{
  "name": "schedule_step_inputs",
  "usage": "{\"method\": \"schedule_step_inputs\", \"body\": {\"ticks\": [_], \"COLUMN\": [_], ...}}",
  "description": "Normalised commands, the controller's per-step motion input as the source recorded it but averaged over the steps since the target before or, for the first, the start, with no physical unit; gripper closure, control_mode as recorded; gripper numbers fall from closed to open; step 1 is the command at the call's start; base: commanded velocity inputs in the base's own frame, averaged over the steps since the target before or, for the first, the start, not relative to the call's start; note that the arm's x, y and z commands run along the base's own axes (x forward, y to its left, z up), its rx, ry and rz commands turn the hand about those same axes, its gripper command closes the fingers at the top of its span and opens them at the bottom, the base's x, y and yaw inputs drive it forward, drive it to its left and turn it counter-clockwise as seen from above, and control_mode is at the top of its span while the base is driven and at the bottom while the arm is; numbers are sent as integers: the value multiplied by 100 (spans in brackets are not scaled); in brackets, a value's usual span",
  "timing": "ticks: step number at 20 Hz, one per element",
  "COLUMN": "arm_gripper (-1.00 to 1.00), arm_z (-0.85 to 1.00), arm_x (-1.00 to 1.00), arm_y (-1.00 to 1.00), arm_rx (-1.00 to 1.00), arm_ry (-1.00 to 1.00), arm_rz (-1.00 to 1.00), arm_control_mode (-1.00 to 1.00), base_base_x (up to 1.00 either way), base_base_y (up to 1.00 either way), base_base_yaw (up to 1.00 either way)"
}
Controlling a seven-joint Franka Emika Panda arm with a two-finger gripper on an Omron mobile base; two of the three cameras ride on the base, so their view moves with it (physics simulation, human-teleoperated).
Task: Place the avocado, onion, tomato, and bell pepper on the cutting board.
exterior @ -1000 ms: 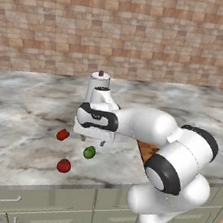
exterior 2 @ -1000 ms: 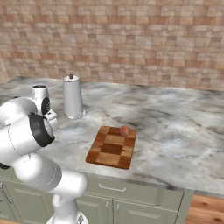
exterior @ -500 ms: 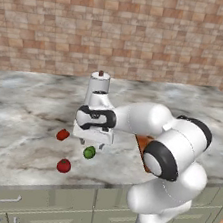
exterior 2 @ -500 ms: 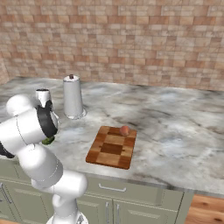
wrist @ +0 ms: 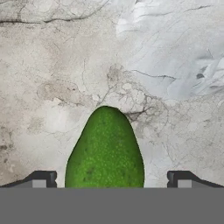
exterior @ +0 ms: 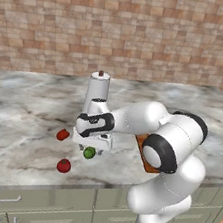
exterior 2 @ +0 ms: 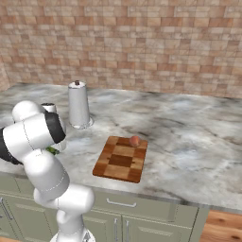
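My pincer (wrist: 109, 183) hangs w/ jaws full wide & empty, straddling the avocado (wrist: 105, 151) on the marble counter (wrist: 175, 65) so both tips clear its sides for a squeeze, onion (exterior 2: 134, 140) sits on the cutting board (exterior 2: 118, 165), tomato (exterior: 64, 165) & bell pepper (exterior: 63, 134) nearby.

small green pebbly-skinned avocado (exterior: 89, 152) on the marble counter; glossy round red tomato (exterior: 64, 165) near the counter's front edge; lumpy red bell pepper (exterior: 63, 135) beside; pale orange-pink onion (exterior 2: 134, 140) on checkered wooden cutting board (exterior 2: 120, 159), at its far edge
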Motion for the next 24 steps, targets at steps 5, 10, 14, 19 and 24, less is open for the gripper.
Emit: {"method": "schedule_step_inputs", "body": {"ticks": [5, 10, 14, 19, 24], "arm_gripper": [-100, -100, 100, 100, 100], "arm_z": [-5, 0, 0, 0, 14], "arm_x": [0, 0, 0, 0, 0], "arm_y": [1, 0, 0, 0, -24], "arm_rx": [0, 0, 0, 0, 0], "arm_ry": [0, 0, 0, 0, -2], "arm_rz": [0, 0, 0, 0, 0], "arm_control_mode": [-100, -100, -100, -100, -100], "base_base_x": [0, 0, 0, 0, 0], "base_base_y": [0, 0, 0, 0, 0], "base_base_yaw": [0, 0, 0, 0, 0]}}
